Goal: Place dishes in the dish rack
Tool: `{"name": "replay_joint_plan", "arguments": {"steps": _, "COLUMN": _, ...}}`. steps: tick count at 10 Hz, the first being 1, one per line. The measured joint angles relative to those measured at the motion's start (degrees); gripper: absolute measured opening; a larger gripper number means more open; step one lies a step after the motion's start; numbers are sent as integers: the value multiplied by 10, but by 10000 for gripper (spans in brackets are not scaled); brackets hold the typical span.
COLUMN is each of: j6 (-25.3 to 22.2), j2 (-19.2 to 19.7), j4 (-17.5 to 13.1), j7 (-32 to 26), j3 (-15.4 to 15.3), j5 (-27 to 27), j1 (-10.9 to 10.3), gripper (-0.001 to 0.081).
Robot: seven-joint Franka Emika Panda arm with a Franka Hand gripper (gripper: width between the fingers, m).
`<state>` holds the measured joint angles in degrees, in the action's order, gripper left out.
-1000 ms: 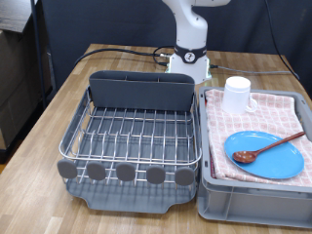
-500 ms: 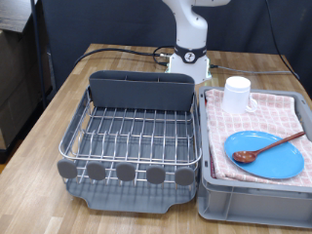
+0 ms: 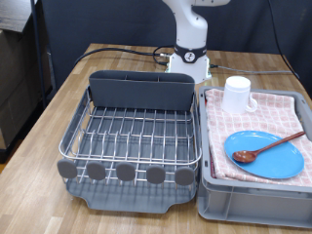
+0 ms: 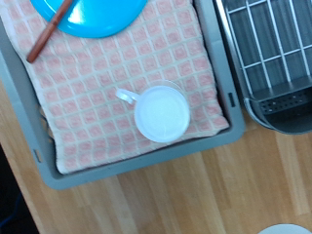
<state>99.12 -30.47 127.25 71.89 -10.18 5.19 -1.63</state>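
Rack [image 3: 132,136]: silver wire, dark grey caddy [image 3: 139,90] at its far end, grey knobs [image 3: 125,173] along the near edge, drip tray [image 3: 136,199] below; it sits at the exterior view's left on the wooden table [image 3: 58,107]. No dishes in it.

Crate [image 3: 255,200]: grey, just right of the rack, lined with a pink checked cloth [image 3: 226,127].

Mug [image 3: 238,95]: white, upside down at the crate's far end. The wrist view looks straight down onto its base (handle shows in both views).

Plate [image 3: 266,154]: light blue, flat on the cloth near the crate's front; the wrist view catches only its edge [image 4: 93,15].

Spoon [image 3: 268,147]: brown wood, lying across the plate.

Gripper: not visible in either view, so I cannot tell whether it is released or clenched. Only the arm [image 3: 191,29] shows, at the table's far side.
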Motion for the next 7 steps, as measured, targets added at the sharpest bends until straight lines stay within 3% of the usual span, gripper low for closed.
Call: {"name": "replay_joint_plan", "arguments": {"steps": 7, "j6": 53, "j2": 160, "j4": -110, "j7": 176, "j3": -50, "j5": -9, "j1": 0, "gripper": 803}}
